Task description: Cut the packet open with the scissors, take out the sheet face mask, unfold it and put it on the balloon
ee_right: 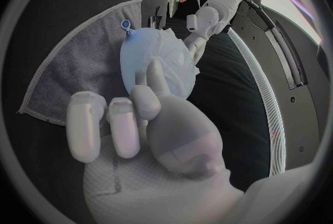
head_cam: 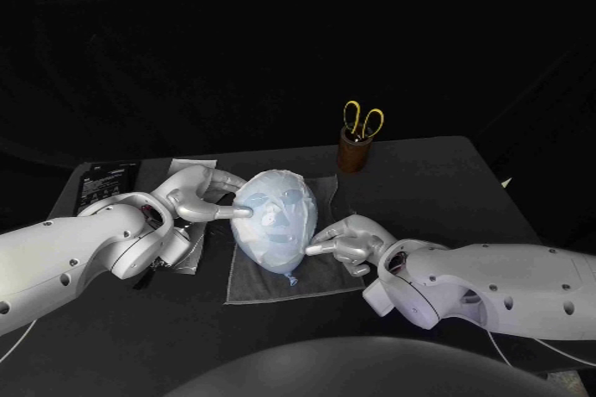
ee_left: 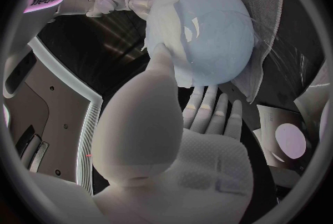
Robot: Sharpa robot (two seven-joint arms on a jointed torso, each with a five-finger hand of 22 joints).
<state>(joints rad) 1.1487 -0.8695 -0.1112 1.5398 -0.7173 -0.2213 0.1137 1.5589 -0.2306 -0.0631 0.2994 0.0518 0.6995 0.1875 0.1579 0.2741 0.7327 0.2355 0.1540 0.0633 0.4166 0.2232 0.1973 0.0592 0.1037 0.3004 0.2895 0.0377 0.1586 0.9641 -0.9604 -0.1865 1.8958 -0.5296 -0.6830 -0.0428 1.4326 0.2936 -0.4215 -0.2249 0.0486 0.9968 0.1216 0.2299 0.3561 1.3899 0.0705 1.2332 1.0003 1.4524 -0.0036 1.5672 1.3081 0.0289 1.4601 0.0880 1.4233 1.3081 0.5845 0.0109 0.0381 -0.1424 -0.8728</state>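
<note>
A pale blue balloon (head_cam: 276, 242) lies on a grey towel (head_cam: 325, 281) with the white sheet mask (head_cam: 281, 203) spread over its upper face. My left hand (head_cam: 196, 199) is at the balloon's left side and one fingertip presses the mask there. In the left wrist view that hand (ee_left: 173, 140) touches the mask's edge (ee_left: 163, 24), its other fingers spread beside the balloon (ee_left: 218, 29). My right hand (head_cam: 350, 244) touches the balloon's lower right side with an outstretched finger. In the right wrist view this hand (ee_right: 146, 129) reaches the mask (ee_right: 173, 60) on the balloon (ee_right: 135, 51). My left hand holds the balloon.
The yellow-handled scissors (head_cam: 363, 120) stand in a brown cup (head_cam: 357, 156) behind the balloon. The opened packet (head_cam: 184, 252) lies under my left forearm, also seen as a pale packet (ee_left: 291, 140). A black card (head_cam: 109, 180) lies at the far left.
</note>
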